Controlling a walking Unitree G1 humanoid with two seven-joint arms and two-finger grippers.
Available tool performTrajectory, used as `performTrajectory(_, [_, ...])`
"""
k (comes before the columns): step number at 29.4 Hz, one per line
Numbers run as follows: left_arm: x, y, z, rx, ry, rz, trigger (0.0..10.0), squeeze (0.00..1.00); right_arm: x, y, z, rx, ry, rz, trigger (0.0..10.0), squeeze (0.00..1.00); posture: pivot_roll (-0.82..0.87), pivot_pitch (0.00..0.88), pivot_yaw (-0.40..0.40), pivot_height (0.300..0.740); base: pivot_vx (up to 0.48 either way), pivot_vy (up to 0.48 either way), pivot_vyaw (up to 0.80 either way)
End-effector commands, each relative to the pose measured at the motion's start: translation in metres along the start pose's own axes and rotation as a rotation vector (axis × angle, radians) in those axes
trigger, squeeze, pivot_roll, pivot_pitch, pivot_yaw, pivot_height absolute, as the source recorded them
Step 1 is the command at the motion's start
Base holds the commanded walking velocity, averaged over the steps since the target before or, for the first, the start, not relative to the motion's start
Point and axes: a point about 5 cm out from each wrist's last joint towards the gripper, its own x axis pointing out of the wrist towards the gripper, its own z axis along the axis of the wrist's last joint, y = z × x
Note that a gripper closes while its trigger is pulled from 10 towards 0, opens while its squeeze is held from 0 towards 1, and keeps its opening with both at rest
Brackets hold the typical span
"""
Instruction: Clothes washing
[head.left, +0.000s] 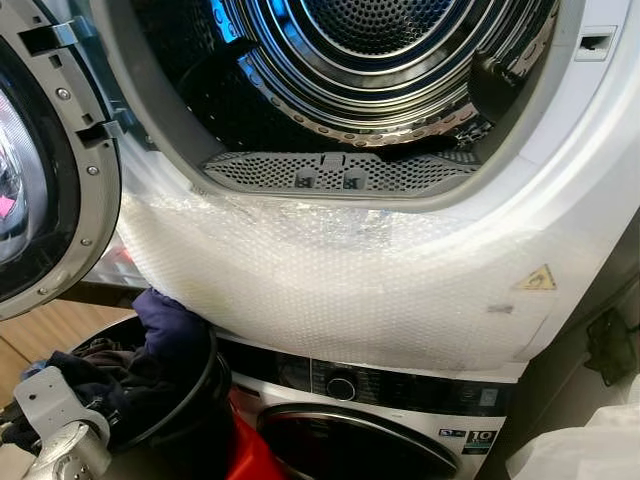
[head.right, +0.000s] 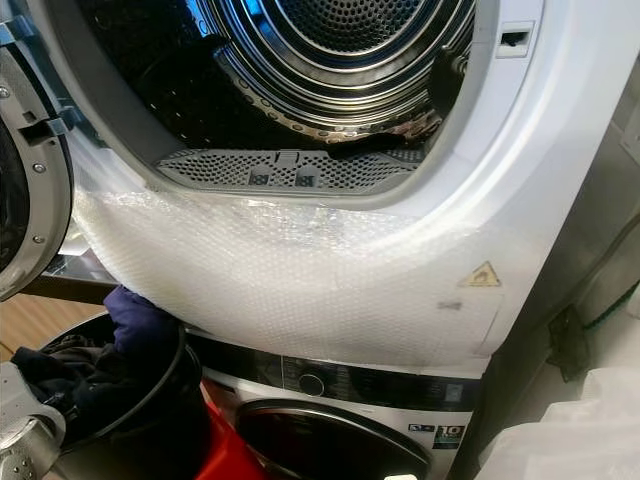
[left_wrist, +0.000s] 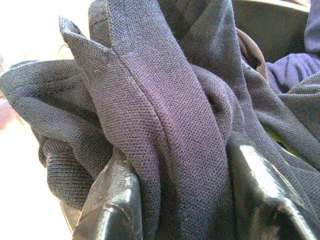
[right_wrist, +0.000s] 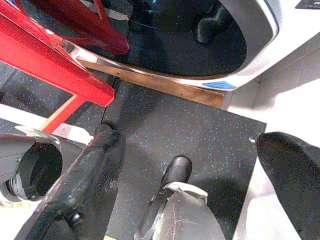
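The upper machine's drum (head.left: 380, 60) stands open, its door (head.left: 45, 170) swung out to the left. Below it at the lower left, a dark basket (head.left: 190, 400) holds dark clothes (head.left: 120, 375) and a purple garment (head.left: 170, 320). My left arm (head.left: 55, 430) reaches into that basket. In the left wrist view my left gripper (left_wrist: 185, 200) is open around a fold of dark knit garment (left_wrist: 165, 115), loose between both fingers (left_wrist: 112, 200). My right gripper (right_wrist: 200, 165) hangs open above the dark floor, nothing between its fingers (right_wrist: 85, 180).
Bubble wrap (head.left: 340, 280) covers the upper machine's front panel. A second machine (head.left: 370, 420) with a control dial (head.left: 341, 387) sits beneath it. A red stool (right_wrist: 55, 65) stands by the lower machine's door. A white bag (head.left: 580, 450) lies at the lower right.
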Motion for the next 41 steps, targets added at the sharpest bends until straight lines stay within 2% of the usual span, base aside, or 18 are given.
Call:
performTrajectory(1, [-0.001,-0.001,-0.013,0.013,0.052,0.003,0.0,0.00,0.000,0.007,-0.001,-0.003,0.010,0.022,10.0,0.00,0.14,0.000,0.121,0.740,0.000,0.000,0.00])
performTrajectory(12, [-0.008,0.001,-0.004,-0.028,-0.047,0.031,0.0,0.00,0.000,0.007,-0.002,0.003,0.013,0.022,10.0,0.00,0.16,0.000,0.125,0.740,0.000,0.000,0.00])
performTrajectory(14, [-0.012,0.001,0.002,-0.071,-0.097,0.032,0.0,0.00,0.000,0.008,-0.002,0.005,0.013,0.026,10.0,0.00,0.17,0.000,0.124,0.740,0.000,0.000,0.00])
performTrajectory(17, [-0.015,0.000,0.005,-0.089,-0.125,0.021,0.0,0.00,0.000,0.009,-0.002,0.005,0.012,0.028,10.0,0.00,0.17,0.000,0.125,0.740,0.000,0.000,0.00])
performTrajectory(22, [-0.019,-0.002,0.004,-0.133,-0.139,-0.012,0.0,0.00,0.000,0.010,0.001,0.009,0.005,0.031,10.0,0.00,0.17,0.000,0.126,0.740,0.000,0.000,0.00])
performTrajectory(25, [-0.026,-0.016,0.012,-0.229,-0.209,-0.164,0.0,0.00,0.001,0.009,0.003,0.013,0.002,0.027,10.0,0.00,0.17,0.000,0.125,0.740,0.000,0.000,0.00])
performTrajectory(29, [-0.034,-0.028,0.022,-0.288,-0.273,-0.304,0.0,0.00,0.001,0.007,0.003,0.015,0.001,0.023,10.0,0.00,0.17,0.000,0.123,0.740,0.000,0.000,0.00])
performTrajectory(33, [-0.046,-0.045,0.033,-0.269,-0.335,-0.483,0.0,0.00,0.001,0.007,0.004,0.017,0.000,0.023,10.0,0.00,0.17,0.000,0.122,0.740,0.000,0.000,0.00])
performTrajectory(34, [-0.055,-0.056,0.037,-0.241,-0.357,-0.607,0.0,0.00,0.001,0.007,0.004,0.019,-0.001,0.024,10.0,0.00,0.18,0.000,0.122,0.740,0.000,0.000,0.00])
performTrajectory(36, [-0.059,-0.060,0.038,-0.224,-0.362,-0.650,0.0,0.00,0.001,0.008,0.004,0.020,-0.001,0.025,10.0,0.00,0.18,0.000,0.122,0.740,0.000,0.000,0.00])
performTrajectory(37, [-0.063,-0.064,0.037,-0.210,-0.364,-0.703,0.0,0.00,0.001,0.008,0.004,0.021,-0.001,0.026,10.0,0.00,0.18,0.000,0.121,0.740,0.000,0.000,0.00])
performTrajectory(38, [-0.071,-0.074,0.036,-0.178,-0.351,-0.813,0.0,0.00,0.001,0.008,0.004,0.024,-0.003,0.030,10.0,0.00,0.18,0.000,0.121,0.740,0.000,0.000,0.00])
performTrajectory(40, [-0.079,-0.082,0.032,-0.136,-0.324,-0.920,0.0,0.00,0.001,0.009,0.005,0.027,-0.005,0.033,10.0,0.00,0.18,0.000,0.121,0.740,0.000,0.000,0.00])
performTrajectory(41, [-0.079,-0.082,0.032,-0.136,-0.324,-0.920,0.0,0.00,0.001,0.009,0.005,0.027,-0.005,0.033,10.0,0.00,0.18,0.000,0.121,0.740,0.000,0.000,0.00])
